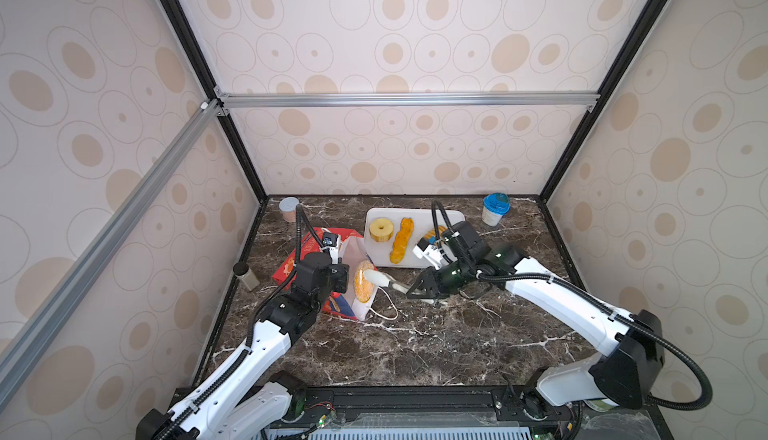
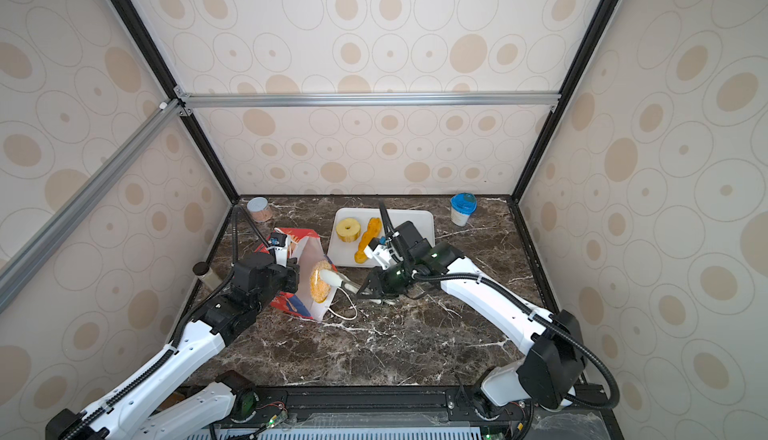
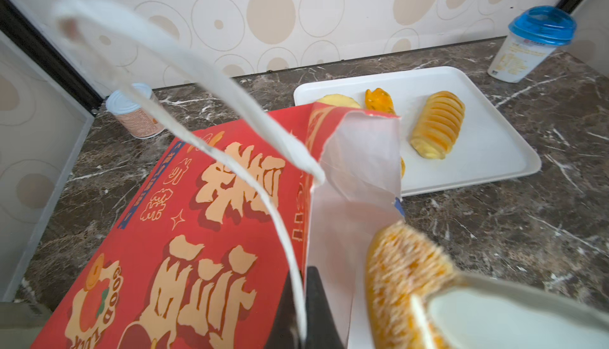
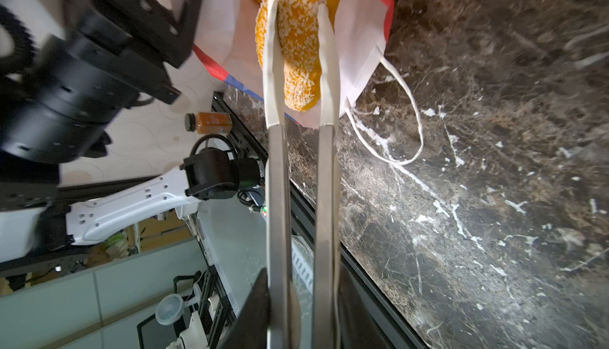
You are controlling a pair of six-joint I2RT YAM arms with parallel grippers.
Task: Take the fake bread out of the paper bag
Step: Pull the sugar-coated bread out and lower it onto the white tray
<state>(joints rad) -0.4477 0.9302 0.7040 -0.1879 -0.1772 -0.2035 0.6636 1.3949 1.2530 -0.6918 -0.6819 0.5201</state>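
Observation:
The red paper bag (image 1: pixel 286 269) (image 2: pixel 291 305) (image 3: pixel 197 232) lies tilted on the marble top with its white-lined mouth facing right. My left gripper (image 3: pixel 301 317) is shut on the bag's rim, with a white cord handle (image 3: pixel 197 67) running between its jaws. My right gripper (image 1: pixel 419 286) (image 2: pixel 372 288) (image 4: pixel 296 314) is shut on metal tongs (image 1: pixel 386 282) (image 4: pixel 324 199). The tongs' white tips clamp a sesame-crusted orange bread (image 1: pixel 362 288) (image 2: pixel 319 288) (image 3: pixel 402 271) (image 4: pixel 296 51) at the bag's mouth. More bread is partly visible behind it inside the bag.
A white tray (image 1: pixel 415 213) (image 3: pixel 494 153) behind the bag holds a yellow ring (image 1: pixel 381 229), a twisted orange stick (image 1: pixel 402 239) and a ridged loaf (image 3: pixel 438 123). A blue-lidded cup (image 1: pixel 494 208) stands back right, a can (image 1: pixel 289 208) back left, a black-capped jar (image 1: pixel 246 276) at the left edge.

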